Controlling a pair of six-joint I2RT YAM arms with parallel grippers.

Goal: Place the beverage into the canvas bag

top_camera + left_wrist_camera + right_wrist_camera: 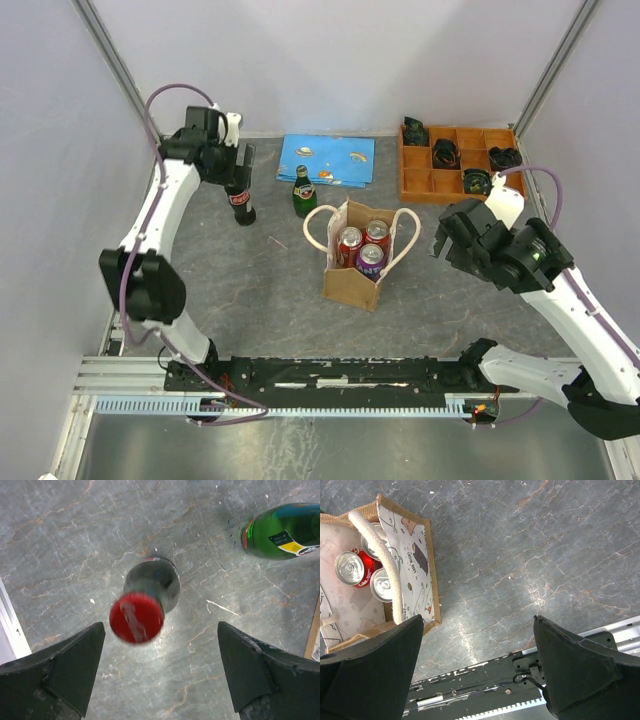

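Red-capped cola bottle (pixel 136 617) stands upright on the grey stone-look worktop (pixel 60 540), directly below the left tool (pixel 160 625). Tool fingers spread wide, one on either side of the cap. Cap nearer the 9 o'clock finger, no contact seen. Green bottle (pixel 285 532) at 2 o'clock in the left wrist view.

Top view: canvas bag (pixel 352 285) upright mid-worktop, three cans (pixel 362 245) inside. Cola bottle at the bag's 10 o'clock, well apart. Right tool (pixel 478 617) spread, empty, at the bag's 3 o'clock.

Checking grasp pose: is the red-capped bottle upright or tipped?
Upright: the red-capped bottle stands on its base, and the left wrist camera looks down onto its cap.
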